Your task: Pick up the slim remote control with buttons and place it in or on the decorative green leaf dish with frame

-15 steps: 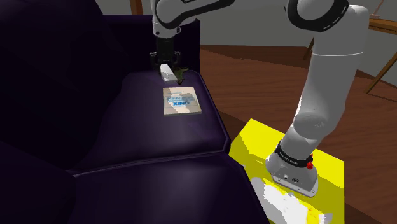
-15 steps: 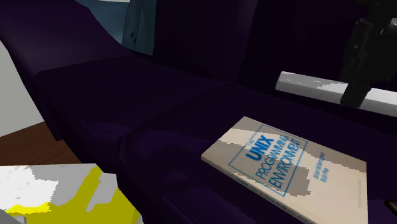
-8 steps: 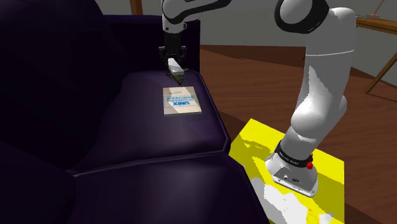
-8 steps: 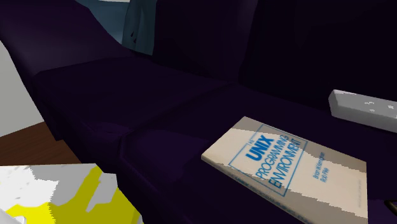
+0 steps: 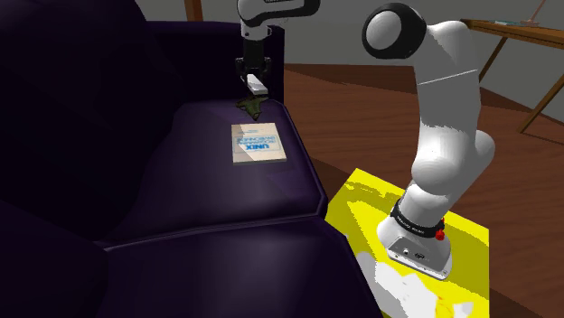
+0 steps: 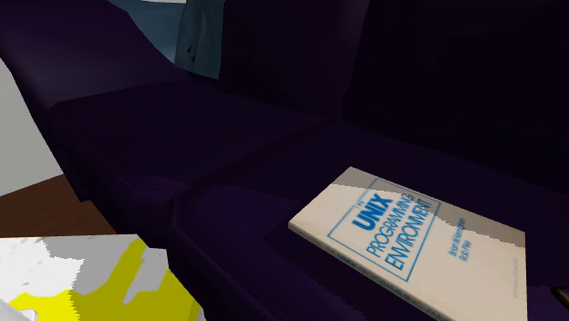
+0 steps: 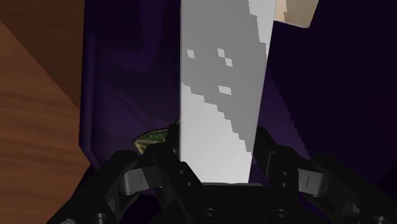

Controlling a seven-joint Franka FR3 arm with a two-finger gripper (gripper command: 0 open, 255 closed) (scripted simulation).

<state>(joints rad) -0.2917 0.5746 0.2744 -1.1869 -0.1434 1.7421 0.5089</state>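
My pincer (image 5: 254, 81) is closed on the remote (image 5: 258, 89), a slim, pale grey slab. In the wrist view my two black fingers (image 7: 275, 160) press against its long sides, and the remote (image 7: 219, 95) runs straight out from between them, with a few small white squares on its face. It is off the cushion, in the air, at the far corner of the dark purple sofa (image 5: 136, 172).

The dish (image 5: 249, 106) lies just below the remote on the seat cushion. It is a small dark green shape close to the sofa's far armrest. In the wrist view a sliver of the dish (image 7: 153, 136), green with a pale rim, peeks out beside one finger, mostly hidden behind the pincer. I cannot tell whether the remote touches it; from the shoulder view the two look slightly apart.

A book (image 5: 258, 145) with blue lettering lies flat on the same cushion, near the dish but not touching it. The second exterior view shows the book (image 6: 410, 232) close up. My arm rises from the yellow stand (image 5: 361, 194), on a wooden floor (image 5: 361, 99).
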